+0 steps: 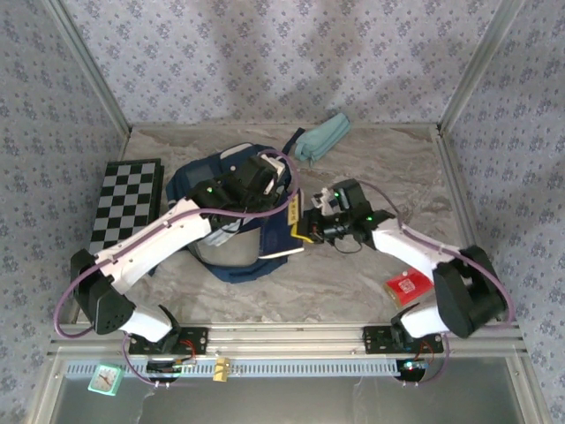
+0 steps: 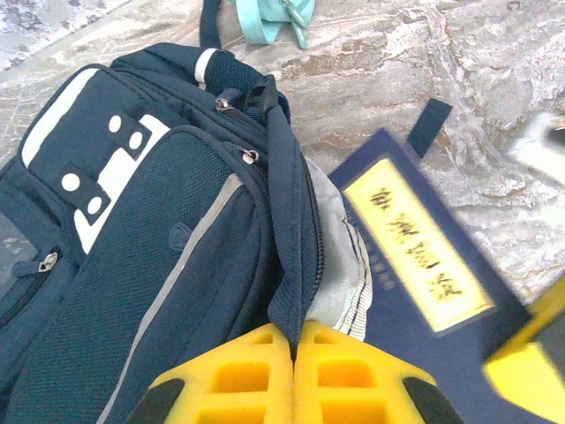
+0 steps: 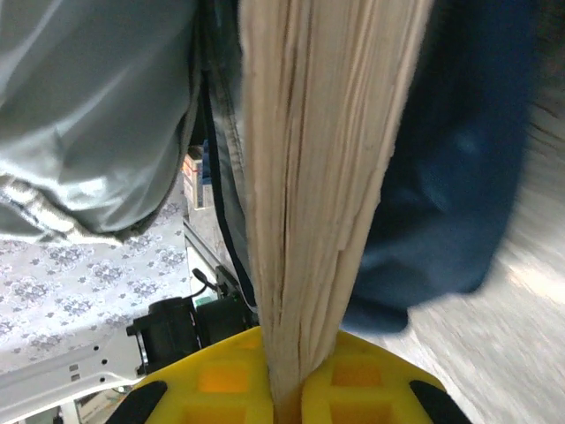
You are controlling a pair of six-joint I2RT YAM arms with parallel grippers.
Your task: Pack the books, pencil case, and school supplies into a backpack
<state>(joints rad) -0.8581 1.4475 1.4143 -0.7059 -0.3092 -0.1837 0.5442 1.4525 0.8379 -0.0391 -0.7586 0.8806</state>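
Overhead, red packet [image 1: 408,285] apart, wrist view, right tool [image 3: 287,389] clamping book [image 3: 318,177].

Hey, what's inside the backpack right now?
Grey lining shows at the mouth of the backpack, which the left gripper pinches. No item is visible inside; deeper is hidden by fabric. The navy book in the right gripper is at the opening's edge.

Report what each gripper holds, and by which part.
Left gripper: the backpack, pinched at the fabric edge of its opening. Right gripper: a navy book, clamped on its page edge.
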